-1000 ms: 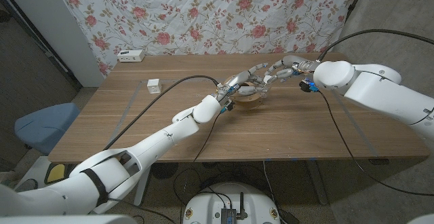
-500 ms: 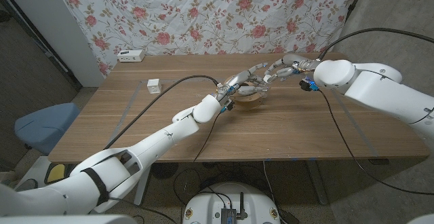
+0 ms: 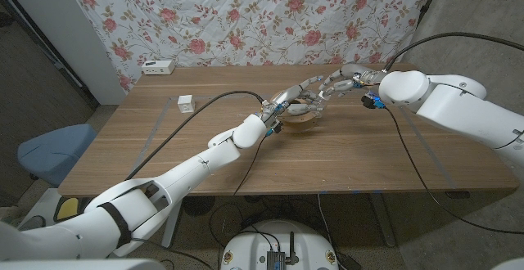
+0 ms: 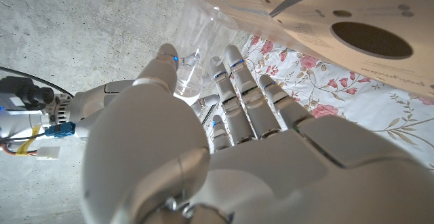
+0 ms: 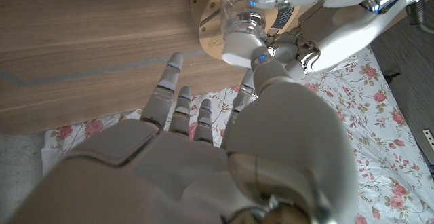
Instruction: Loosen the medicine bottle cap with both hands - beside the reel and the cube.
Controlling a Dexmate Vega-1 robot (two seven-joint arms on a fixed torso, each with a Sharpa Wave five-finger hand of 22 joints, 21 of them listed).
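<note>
clear plastic medicine bottle (image 5: pixel 239 3) with a white cap (image 5: pixel 240 47) sits between the two hands, out toward the far edge of the wooden table (image 3: pixel 344 151), a little right of its middle. through its see-through wall nothing can be made out inside, so i cannot tell whether it holds anything. the left hand (image 3: pixel 289 100) grips the bottle's body, fingers wrapped round it; the left wrist view shows the clear body (image 4: pixel 196 54) held between thumb and fingers (image 4: pixel 234 81). the right hand (image 3: pixel 337 83) reaches in from the right with its fingers (image 5: pixel 178 91) spread and its thumb tip at the white cap; no firm pinch on the cap is visible. just under the bottle lies a flat round wooden reel (image 3: pixel 300 119), with a pale printed face (image 4: pixel 352 27) whose small writing is too blurred to read. a small white cube (image 3: pixel 186 102) stands near the left edge, well apart, and a white power strip (image 3: pixel 158 67) lies at the far left corner. behind the table hangs a flowered cloth (image 3: pixel 270 16).
</note>
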